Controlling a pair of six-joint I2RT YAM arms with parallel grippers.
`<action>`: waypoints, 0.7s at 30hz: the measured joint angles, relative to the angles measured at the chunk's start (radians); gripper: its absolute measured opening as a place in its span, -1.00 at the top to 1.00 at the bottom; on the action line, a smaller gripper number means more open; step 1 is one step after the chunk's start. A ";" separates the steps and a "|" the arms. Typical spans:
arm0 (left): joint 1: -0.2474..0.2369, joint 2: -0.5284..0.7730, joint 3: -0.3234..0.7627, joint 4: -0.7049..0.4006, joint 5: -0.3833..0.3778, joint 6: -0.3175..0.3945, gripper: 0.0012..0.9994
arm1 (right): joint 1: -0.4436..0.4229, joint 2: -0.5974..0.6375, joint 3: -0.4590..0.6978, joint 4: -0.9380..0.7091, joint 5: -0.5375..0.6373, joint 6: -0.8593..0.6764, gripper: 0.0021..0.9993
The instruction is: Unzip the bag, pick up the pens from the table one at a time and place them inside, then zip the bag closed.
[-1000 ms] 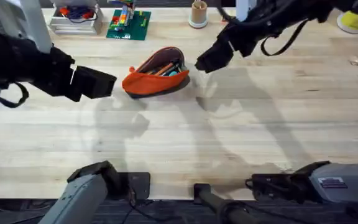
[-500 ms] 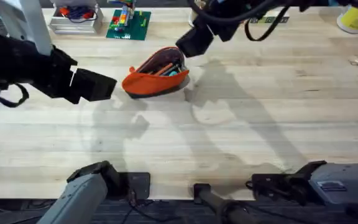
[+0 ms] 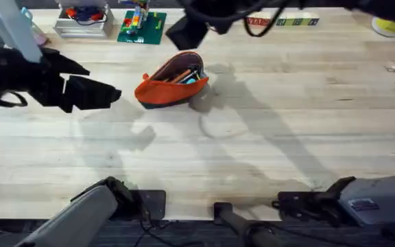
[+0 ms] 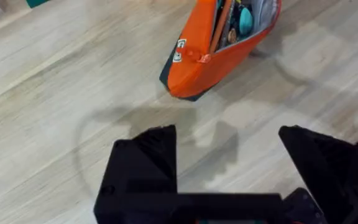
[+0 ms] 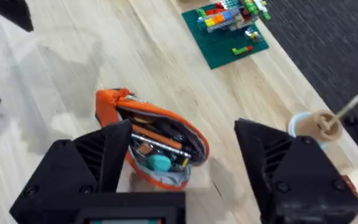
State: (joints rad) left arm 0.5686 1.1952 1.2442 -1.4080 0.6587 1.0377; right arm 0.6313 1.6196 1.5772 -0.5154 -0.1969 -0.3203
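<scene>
I see bare worktop (image 3: pixel 266 151) nearest me. Farther out, left of centre, my left gripper (image 4: pixel 229 146) hovers with its fingers spread wide, holding nothing. Just to its right the bag (image 3: pixel 171 82) lies on the worktop, zipper open, with pens (image 5: pixel 157 138) and a teal-handled item inside. Beyond it, at the far edge, my right gripper (image 5: pixel 182 149) hangs above, fingers also wide and empty.

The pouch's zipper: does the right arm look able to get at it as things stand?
Probably yes. The right pincer is open above the far end of the orange pouch, whose top gapes with pens inside. Nothing lies between them; the left pincer waits open off to the side.
</scene>
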 joint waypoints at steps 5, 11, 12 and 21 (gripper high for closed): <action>0.079 0.005 0.000 -0.030 0.050 0.084 -0.99 | 0.052 0.119 0.085 -0.001 0.037 0.006 -0.99; 0.180 0.035 0.000 -0.080 0.121 0.195 -0.99 | 0.096 0.232 0.190 -0.022 0.055 0.007 -0.99; 0.196 0.043 0.000 -0.087 0.135 0.214 -0.99 | 0.101 0.245 0.207 -0.023 0.055 0.007 -0.99; 0.260 0.131 0.000 -0.142 0.214 0.353 -0.99 | 0.174 0.370 0.359 -0.040 0.117 0.007 -0.99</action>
State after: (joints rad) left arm 0.8288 1.3262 1.2442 -1.5497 0.8726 1.3911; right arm 0.8048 1.9893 1.9362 -0.5556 -0.0802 -0.3134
